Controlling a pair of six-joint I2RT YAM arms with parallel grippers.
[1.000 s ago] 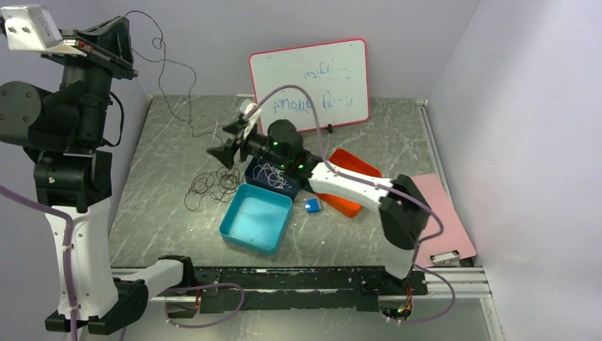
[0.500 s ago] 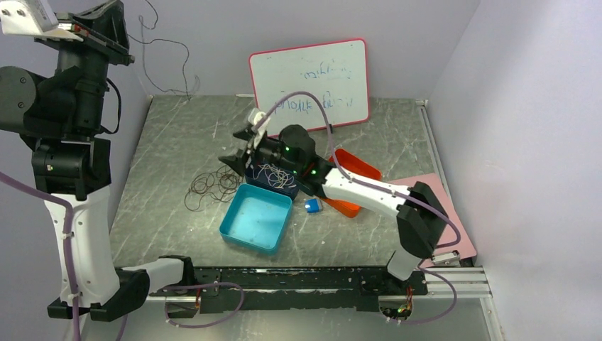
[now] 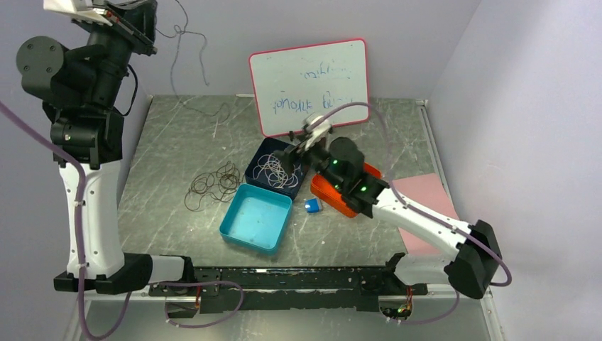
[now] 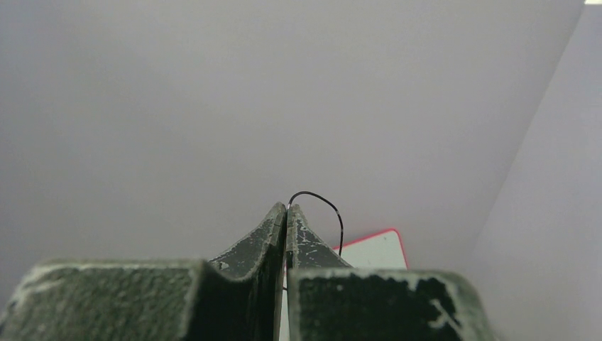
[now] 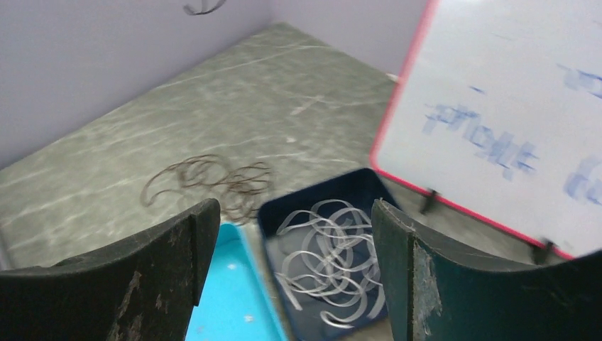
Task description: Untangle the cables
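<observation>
Top external: my left gripper point(image 3: 133, 15) is raised high at the far left, well above the table point(image 3: 177, 142). Left wrist shows its jaws pressed together with 1 dark cable point(image 4: 334, 210) pinched at the tips point(image 4: 286, 208); the strand arcs up and drops to the right. From above, that dark cable point(image 3: 174, 53) hangs loose from the gripper against the back wall. I cannot tell if its low end touches the table.

My right gripper point(image 3: 294, 145) hovers at the far right edge of the navy tray point(image 3: 250, 174), just in front of the whiteboard point(image 3: 312, 78). Right wrist shows it point(image 5: 294, 206) spread wide with nothing between the fingers point(image 5: 177, 277).

White cables point(image 3: 273, 170) lie in a curly heap inside the navy tray; in the right wrist view they point(image 5: 330, 263) are directly below the open fingers, inside the navy tray point(image 5: 312, 186). Brown coils point(image 3: 209, 186) sit on the bare table just left of the 2 trays, tangled in small loops; right wrist shows them too point(image 5: 213, 177), blurred.

Teal tray point(image 3: 248, 238) is nearer me, touching the navy tray's near corner. Orange tray point(image 3: 326, 193) is partly hidden under the right arm.
</observation>
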